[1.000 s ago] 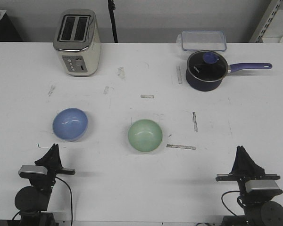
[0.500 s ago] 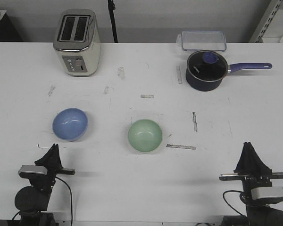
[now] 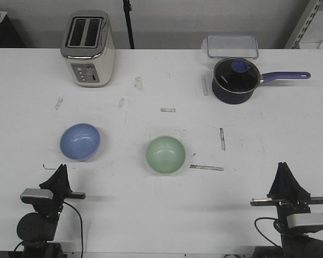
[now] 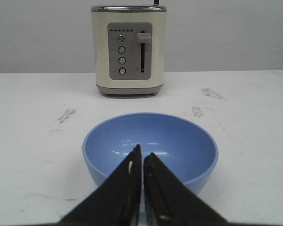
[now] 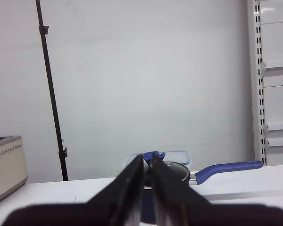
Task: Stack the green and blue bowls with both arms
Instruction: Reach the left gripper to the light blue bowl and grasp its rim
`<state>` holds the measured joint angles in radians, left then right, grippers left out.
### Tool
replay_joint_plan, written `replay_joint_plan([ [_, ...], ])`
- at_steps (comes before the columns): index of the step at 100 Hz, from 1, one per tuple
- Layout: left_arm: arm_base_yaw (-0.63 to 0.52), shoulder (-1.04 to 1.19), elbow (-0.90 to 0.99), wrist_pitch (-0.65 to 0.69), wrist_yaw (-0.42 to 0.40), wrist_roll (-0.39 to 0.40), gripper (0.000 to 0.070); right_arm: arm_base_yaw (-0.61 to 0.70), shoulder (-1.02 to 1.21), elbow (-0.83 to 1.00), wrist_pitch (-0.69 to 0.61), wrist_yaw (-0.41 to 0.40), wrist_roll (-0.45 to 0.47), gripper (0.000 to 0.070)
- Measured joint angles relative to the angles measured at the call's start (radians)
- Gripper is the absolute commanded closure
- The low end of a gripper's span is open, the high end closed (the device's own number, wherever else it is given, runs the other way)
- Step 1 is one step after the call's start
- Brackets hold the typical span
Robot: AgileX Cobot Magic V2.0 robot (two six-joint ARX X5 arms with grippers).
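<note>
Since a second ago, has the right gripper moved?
No. The right gripper has stayed still. Both bowls are unmoved.

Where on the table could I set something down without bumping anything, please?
The widest bare stretch of table lies along the near edge, between the left gripper and right gripper. The middle, between the toaster and saucepan, is also bare. The far right corner is crowded: the saucepan sits close to the clear container.
</note>
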<state>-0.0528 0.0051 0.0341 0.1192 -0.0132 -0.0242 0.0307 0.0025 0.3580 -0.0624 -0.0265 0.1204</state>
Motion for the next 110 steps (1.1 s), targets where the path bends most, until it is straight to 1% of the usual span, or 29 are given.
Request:
replay_joint_plan([
  [8,0.000,0.001,0.002,-0.001,-0.018,-0.043,0.0699,0.000,0.000,0.000,0.000,0.000,0.000,0.0682],
  [18,0.000,0.020,0.018,-0.011,-0.043,-0.064,0.0698,0.000,0.000,0.000,0.000,0.000,0.000,0.0682],
  [32,0.000,0.088,0.110,-0.031,-0.043,-0.066,0.0699,0.000,0.000,0.000,0.000,0.000,0.000,0.0682],
  [40,0.000,0.142,0.190,-0.066,-0.044,-0.066,0.0699,0.000,0.000,0.000,0.000,0.000,0.000,0.0683],
  [47,0.000,0.204,0.266,-0.123,-0.044,-0.055,0.0699,0.000,0.000,0.000,0.000,0.000,0.000,0.0682],
  [59,0.000,0.333,0.402,-0.258,-0.044,0.024,0.0699,0.000,0.000,0.000,0.000,0.000,0.000,0.0682],
  [69,0.000,0.448,0.505,-0.309,-0.044,0.067,0.0699,0.000,0.000,0.000,0.000,0.000,0.000,0.0682],
  [77,0.000,0.542,0.586,-0.326,-0.044,0.078,0.0699,0.000,0.000,0.000,0.000,0.000,0.000,0.0682],
  [84,0.000,0.623,0.654,-0.366,-0.044,0.078,0.0699,0.000,0.000,0.000,0.000,0.000,0.000,0.0682],
  [110,0.000,0.921,0.892,-0.632,-0.043,0.051,0.0699,0.000,0.000,0.000,0.000,0.000,0.000,0.0682],
])
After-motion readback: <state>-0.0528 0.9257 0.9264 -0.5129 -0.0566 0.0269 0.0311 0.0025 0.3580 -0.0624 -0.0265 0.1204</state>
